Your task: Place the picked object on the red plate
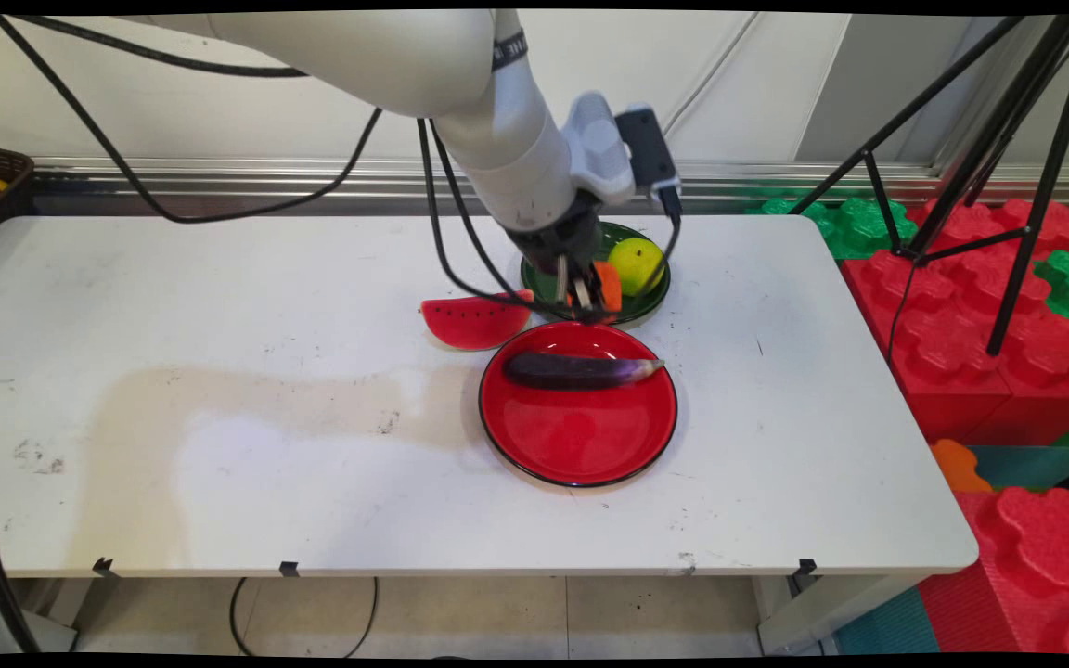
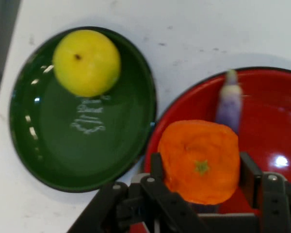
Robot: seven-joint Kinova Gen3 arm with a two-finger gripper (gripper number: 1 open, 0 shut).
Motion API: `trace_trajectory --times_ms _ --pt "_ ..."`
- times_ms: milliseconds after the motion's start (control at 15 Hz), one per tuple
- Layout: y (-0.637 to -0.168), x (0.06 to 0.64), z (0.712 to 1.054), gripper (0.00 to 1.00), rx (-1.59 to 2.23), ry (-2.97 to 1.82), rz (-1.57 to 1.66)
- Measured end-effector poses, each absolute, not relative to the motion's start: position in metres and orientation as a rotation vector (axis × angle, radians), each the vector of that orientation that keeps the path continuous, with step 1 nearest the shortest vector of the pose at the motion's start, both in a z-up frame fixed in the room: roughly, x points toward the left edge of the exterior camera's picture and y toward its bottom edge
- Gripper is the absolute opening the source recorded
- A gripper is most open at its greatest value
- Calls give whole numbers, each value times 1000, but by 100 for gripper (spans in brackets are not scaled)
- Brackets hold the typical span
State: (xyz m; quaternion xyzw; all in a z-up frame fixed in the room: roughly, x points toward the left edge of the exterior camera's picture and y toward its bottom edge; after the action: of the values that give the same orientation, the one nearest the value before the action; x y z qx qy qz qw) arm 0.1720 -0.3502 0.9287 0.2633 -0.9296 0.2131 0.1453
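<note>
**Hand grips an orange fruit over the seam between two plates**

The hand (image 1: 590, 295) is clenched on an orange fruit (image 2: 200, 161), one finger on each flank, with the fruit's small green stem scar facing the hand camera. In the main view the fruit (image 1: 607, 286) hangs low where the green plate (image 1: 534, 278) meets the red plate (image 1: 581, 455). Whether it rests on either rim cannot be told.

The green plate lies at 12 o'clock from the red one, their edges just beside each other. On the green plate a yellow fruit (image 1: 637, 264) sits toward its 2 o'clock side. An eggplant (image 1: 581, 370) lies across the far half of the red plate, its pale stem end pointing to 3 o'clock. A watermelon slice (image 1: 476, 320) rests on the bench (image 1: 219, 417) at about 10 o'clock from the red plate, near both rims.

Judging the risks: the fruit is round and looks smooth, so a loose grip could let it slip and roll. Released here, it might strike a rim and bounce onto the bench, or knock against the eggplant's tip just below. The fingers are also close to both plate edges, so a low sideways sweep could nudge a plate.
</note>
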Motion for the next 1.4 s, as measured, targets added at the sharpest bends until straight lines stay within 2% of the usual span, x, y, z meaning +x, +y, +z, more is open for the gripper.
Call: trace_trajectory --times_ms 400,1400 --pt "-327 149 915 0 778 -2720 487" --pt "-328 136 833 0 738 -2809 336"
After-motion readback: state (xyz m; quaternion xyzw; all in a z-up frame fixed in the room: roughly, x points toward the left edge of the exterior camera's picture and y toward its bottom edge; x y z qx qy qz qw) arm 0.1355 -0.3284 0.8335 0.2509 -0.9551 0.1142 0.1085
